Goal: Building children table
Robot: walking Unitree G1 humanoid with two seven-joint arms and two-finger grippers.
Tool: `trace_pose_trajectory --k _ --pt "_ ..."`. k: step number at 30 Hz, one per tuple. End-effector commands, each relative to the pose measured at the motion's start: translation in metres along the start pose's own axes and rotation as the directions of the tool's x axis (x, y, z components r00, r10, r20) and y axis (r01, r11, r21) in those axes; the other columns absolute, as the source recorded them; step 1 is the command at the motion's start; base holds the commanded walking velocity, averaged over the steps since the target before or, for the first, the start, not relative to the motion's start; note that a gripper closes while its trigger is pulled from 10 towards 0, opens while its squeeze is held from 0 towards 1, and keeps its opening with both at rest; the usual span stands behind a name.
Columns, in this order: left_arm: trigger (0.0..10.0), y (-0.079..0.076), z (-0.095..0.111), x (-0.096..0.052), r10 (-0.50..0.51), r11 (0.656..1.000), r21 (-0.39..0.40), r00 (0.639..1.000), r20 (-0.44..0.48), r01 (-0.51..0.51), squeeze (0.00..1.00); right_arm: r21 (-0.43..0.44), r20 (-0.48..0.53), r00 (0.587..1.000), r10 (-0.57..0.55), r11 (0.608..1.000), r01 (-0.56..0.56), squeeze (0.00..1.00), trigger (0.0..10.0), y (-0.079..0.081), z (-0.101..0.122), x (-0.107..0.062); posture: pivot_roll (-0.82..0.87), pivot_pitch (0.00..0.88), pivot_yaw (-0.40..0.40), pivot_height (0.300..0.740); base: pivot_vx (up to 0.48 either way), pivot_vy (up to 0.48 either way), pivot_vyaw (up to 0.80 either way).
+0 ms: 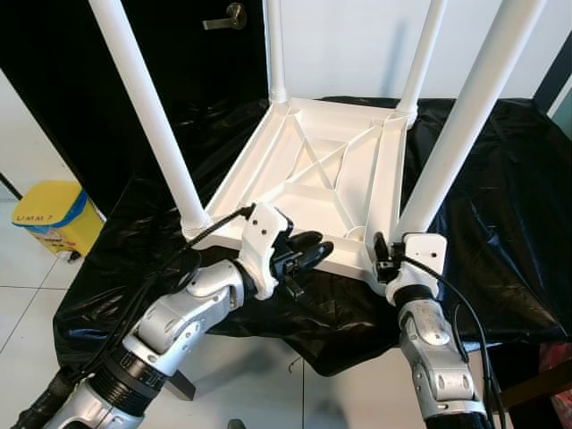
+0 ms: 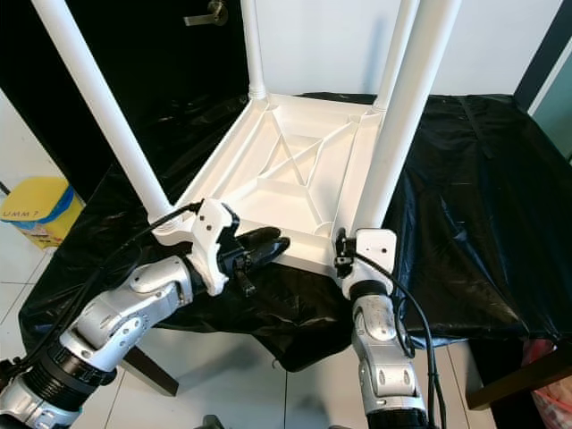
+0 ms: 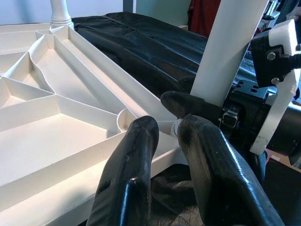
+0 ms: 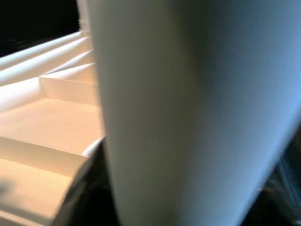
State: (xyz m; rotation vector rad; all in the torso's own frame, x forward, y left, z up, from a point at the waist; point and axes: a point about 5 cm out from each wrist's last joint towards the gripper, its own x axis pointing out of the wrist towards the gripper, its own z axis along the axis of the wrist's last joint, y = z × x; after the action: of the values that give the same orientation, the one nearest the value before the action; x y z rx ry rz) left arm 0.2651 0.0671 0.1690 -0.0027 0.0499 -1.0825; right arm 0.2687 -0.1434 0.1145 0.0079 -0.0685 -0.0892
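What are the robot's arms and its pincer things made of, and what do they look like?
Both arms are jointed silver metal segments with black ribbed collars. Each wrist ends in a white blocky housing. The left gripper has two long, rounded, glossy black fingers. The right gripper has black hardware under its white housing. Thin black cables loop along both arms.

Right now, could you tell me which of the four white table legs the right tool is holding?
The near-right leg, the one closest to the right tool, which grips it just above the upturned tabletop. The other three stand free.
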Motion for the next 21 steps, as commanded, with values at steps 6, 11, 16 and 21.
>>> trace_pose_trajectory --k 6,11,16,21 --pt "10.0 -0.011 0.000 -0.004 -0.227 0.974 0.004 0.974 -0.005 0.227 0.00 0.004 0.011 1.000 0.010 1.000 -0.010 1.00 10.0 -0.011 0.001 0.002 -0.09 0.001 -0.003 0.740 0.000 0.000 0.00" --pt "10.0 -0.010 0.000 -0.005 -0.220 0.975 0.005 0.975 -0.005 0.220 0.00 -0.009 0.041 0.998 0.051 0.999 -0.051 1.00 10.0 -0.021 0.007 0.003 -0.09 0.008 -0.008 0.740 0.000 0.000 0.00" --pt "10.0 -0.010 0.000 -0.006 -0.217 0.976 0.005 0.976 -0.004 0.217 0.00 -0.010 0.049 0.995 0.088 0.996 -0.088 1.00 10.0 -0.023 0.008 0.003 -0.09 0.009 -0.004 0.740 0.000 0.000 0.00" --pt "10.0 -0.008 0.001 -0.006 -0.217 0.976 0.005 0.976 -0.006 0.217 0.00 -0.020 0.044 0.952 0.303 0.953 -0.302 0.00 10.0 -0.031 0.013 0.008 -0.10 0.016 0.003 0.740 0.000 0.000 0.00"
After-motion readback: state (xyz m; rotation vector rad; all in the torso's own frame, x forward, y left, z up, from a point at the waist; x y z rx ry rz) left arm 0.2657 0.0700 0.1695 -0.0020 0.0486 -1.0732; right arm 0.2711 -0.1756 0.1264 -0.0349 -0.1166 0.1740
